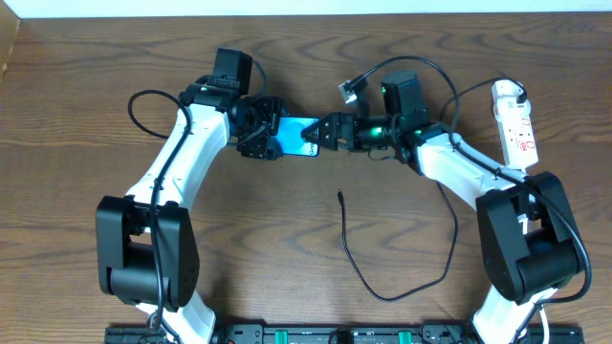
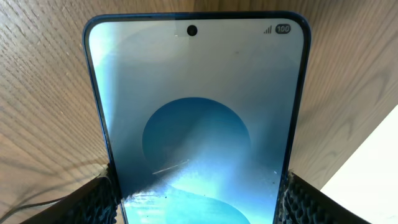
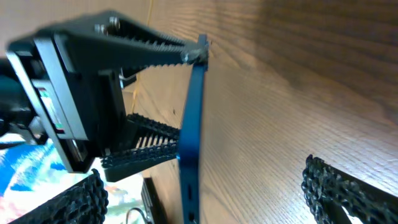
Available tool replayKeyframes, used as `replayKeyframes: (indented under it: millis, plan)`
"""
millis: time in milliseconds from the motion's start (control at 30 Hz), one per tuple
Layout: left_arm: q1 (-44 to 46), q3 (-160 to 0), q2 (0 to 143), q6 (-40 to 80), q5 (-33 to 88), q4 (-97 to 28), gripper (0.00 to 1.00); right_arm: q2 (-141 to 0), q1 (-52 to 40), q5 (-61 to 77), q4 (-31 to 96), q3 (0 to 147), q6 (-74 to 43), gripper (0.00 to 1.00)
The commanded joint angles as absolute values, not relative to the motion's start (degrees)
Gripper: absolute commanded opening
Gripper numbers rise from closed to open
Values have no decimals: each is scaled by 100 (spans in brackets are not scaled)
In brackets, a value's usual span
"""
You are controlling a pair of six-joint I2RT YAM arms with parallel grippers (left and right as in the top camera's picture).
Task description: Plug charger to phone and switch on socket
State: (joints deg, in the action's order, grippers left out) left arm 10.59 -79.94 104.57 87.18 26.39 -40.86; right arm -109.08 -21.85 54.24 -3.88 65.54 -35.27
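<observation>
Items shown, by count: one phone (image 1: pixel 295 137); one thin black cable (image 1: pixel 359 272); one white power strip (image 1: pixel 521 134); one wooden table (image 1: pixel 76 143). My arms number two, left arm (image 1: pixel 182 162) and right arm (image 1: pixel 469 172). My claws number two, left claw (image 1: pixel 274 139) and right claw (image 1: pixel 318 132), each with two fingers, four in all.

Overhead looks straight down on the table (image 1: pixel 76 143); both wrist views closely share the phone (image 2: pixel 199 124).
</observation>
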Motion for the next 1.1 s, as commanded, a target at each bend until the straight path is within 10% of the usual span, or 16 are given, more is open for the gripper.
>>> replayKeyframes:
  millis: [0,1067]
  plan:
    - [1125,-8012,10350,8853,2630,-4082,7,-10890,-2377,5266,-377,6626,-3197,98]
    - [1522,-8012,10350,9183,2633,-4082,8,-10890,-2534,4792,-325,6626,-3162,36]
